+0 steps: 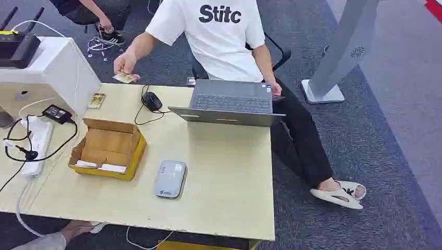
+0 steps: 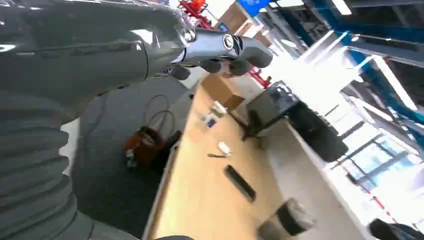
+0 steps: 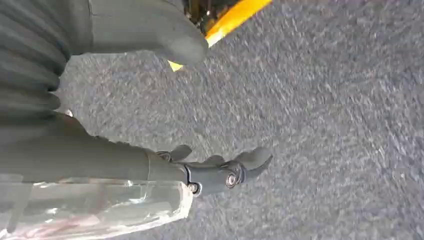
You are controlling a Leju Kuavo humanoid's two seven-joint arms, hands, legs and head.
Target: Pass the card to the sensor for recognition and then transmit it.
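We see the card (image 1: 125, 78) pinched by a person's hand (image 1: 124, 64) at 11 o'clock above the counter (image 1: 229, 177), so our left hand (image 2: 220, 55) and right hand (image 3: 215, 170), both released, should approach slowly toward it.

The table (image 1: 224, 172) is looking like smooth pale wood, the box (image 1: 107, 148) like rough brown cardboard, the floor (image 3: 325, 100) like fuzzy grey carpet.
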